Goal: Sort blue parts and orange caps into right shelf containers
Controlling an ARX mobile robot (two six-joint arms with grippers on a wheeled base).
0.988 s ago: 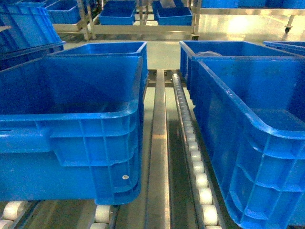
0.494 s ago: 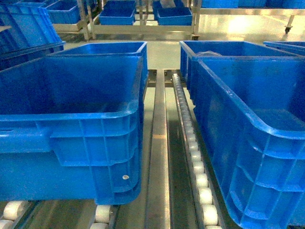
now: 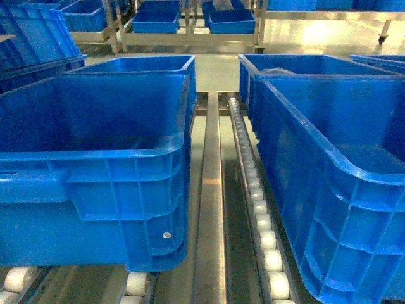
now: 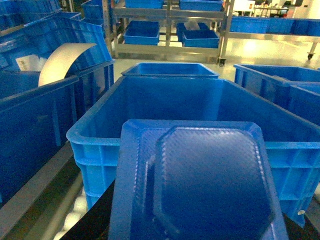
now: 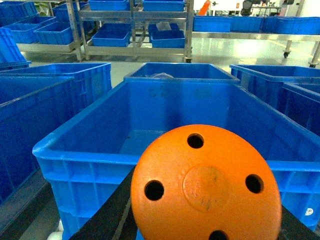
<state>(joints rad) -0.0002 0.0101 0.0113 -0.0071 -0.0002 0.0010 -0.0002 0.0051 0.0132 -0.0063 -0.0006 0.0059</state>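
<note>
A flat blue part (image 4: 205, 185) with an octagonal raised centre fills the lower left wrist view. My left gripper (image 4: 197, 232) is shut on it, and a black finger (image 4: 97, 220) shows at its left edge. It hangs in front of the near rim of an open blue crate (image 4: 95, 135). A round orange cap (image 5: 207, 185) with several holes sits in my right gripper (image 5: 205, 232), black fingers (image 5: 112, 210) at its sides, before another blue crate (image 5: 85, 150). In the head view two blue crates (image 3: 95, 158) (image 3: 329, 158) stand left and right; no gripper shows there.
White rollers (image 3: 262, 237) and a steel rail (image 3: 210, 209) run between the two near crates. More blue crates (image 3: 158, 63) (image 3: 297, 63) stand behind them. Metal shelving (image 3: 190, 35) with blue bins lines the back. A curled white sheet (image 4: 62, 60) lies in a left crate.
</note>
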